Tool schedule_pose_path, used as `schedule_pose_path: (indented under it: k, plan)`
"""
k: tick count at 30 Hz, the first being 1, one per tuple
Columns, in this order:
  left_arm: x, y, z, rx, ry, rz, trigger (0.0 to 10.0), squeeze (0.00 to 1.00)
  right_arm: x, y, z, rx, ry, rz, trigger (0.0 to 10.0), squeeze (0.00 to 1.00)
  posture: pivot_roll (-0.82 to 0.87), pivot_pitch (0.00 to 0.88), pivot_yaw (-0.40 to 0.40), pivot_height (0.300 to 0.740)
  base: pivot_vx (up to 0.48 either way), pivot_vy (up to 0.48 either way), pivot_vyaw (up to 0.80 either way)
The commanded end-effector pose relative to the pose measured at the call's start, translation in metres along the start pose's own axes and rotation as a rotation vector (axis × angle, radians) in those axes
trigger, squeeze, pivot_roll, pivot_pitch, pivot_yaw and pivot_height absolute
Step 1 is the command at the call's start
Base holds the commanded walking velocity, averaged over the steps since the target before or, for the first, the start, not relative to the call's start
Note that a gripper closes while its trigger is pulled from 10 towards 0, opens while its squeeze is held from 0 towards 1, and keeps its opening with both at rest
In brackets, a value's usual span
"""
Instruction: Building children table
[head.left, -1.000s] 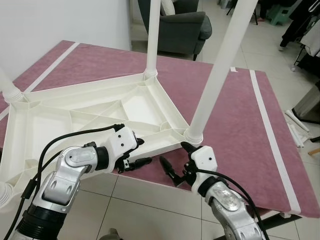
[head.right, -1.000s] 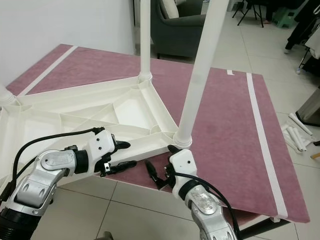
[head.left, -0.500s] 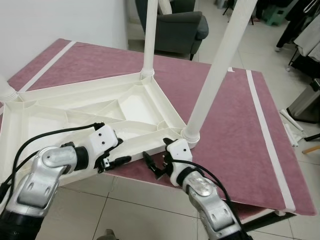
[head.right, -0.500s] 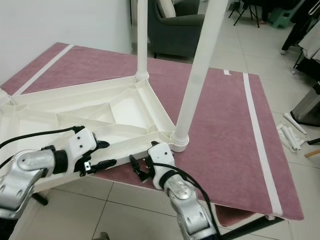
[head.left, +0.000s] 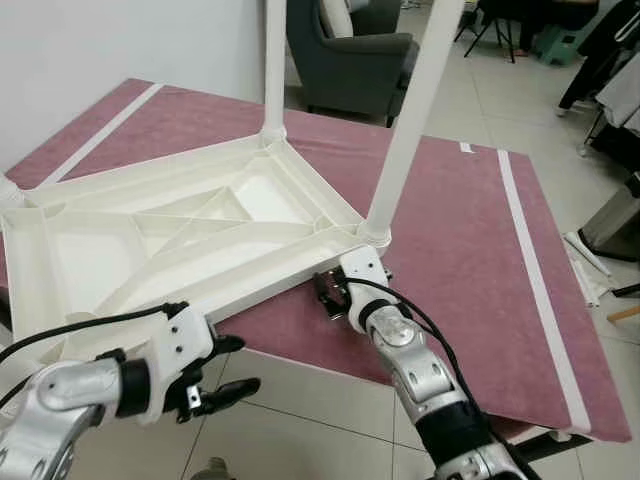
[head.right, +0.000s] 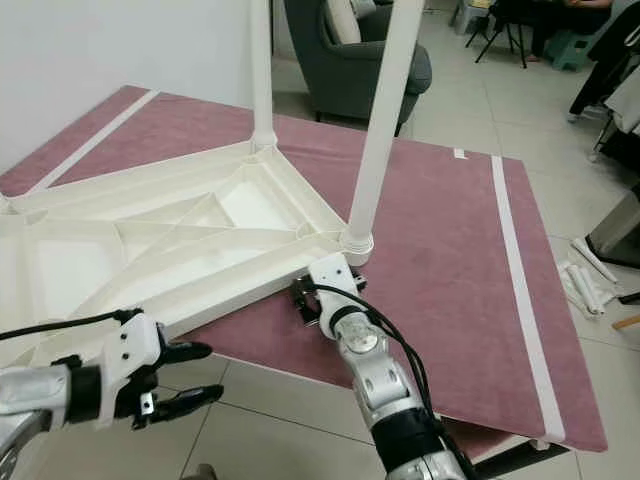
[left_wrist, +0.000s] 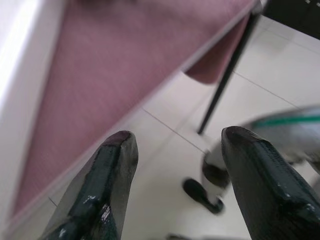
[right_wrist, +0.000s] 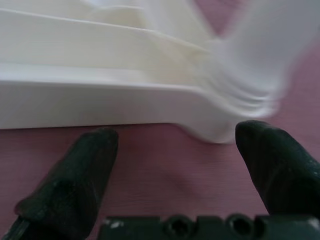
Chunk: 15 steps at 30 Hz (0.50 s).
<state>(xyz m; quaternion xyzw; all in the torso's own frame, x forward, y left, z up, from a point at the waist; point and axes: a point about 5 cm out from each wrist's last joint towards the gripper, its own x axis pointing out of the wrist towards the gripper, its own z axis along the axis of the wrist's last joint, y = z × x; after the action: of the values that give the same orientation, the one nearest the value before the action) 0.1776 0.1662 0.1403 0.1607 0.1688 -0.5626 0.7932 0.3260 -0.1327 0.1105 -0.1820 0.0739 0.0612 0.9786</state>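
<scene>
1. Both sets of jaws are spread wide with nothing in them. The left gripper (head.left: 222, 370) hangs out over the tiled floor (head.left: 300, 410), off the near edge of the surface, and the right gripper (head.left: 330, 292) is down on the cloth with its fingers pointing at the near corner of the tabletop.
2. Biggest thing going on: the surface (head.left: 470, 260), covered in a maroon cloth with a white stripe (head.left: 537, 285) running down its right side and another one (head.left: 100, 130) along the far left.
3. On it sits the white plastic children's table (head.left: 190, 245), flipped upside down so you see all the ribbing underneath. It takes up the left half of the surface, and its near edge runs at a slant across the surface's near edge, with the near left part jutting out past it.
4. Two white legs stick straight up from it: one leg (head.left: 408, 120) at the near right corner, right by the right gripper, and a far leg (head.left: 272, 70) at the back corner.
5. Behind the surface there's a dark grey armchair (head.left: 350, 50).
6. The right wrist view is blurry, but it shows the tabletop rim and the leg's socket (right_wrist: 235, 115) just past the black fingers (right_wrist: 75, 175), not touching.
</scene>
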Motion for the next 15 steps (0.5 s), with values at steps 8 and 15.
schedule_pose_path:
  k: [8,15]
  plan:
    - [-0.027,0.014,-0.01,0.036,0.117,0.151,10.0,0.0,0.014,-0.047,0.008,0.029,-0.011,-0.232,10.0,0.0,0.26,0.0,-0.073,0.74,0.0,0.0,0.0]
    - [-0.005,0.078,0.042,0.102,-0.072,0.562,10.0,0.0,-0.013,-0.014,0.019,0.083,-0.179,-0.097,10.0,0.0,0.22,0.0,-0.069,0.74,0.0,0.0,0.0]
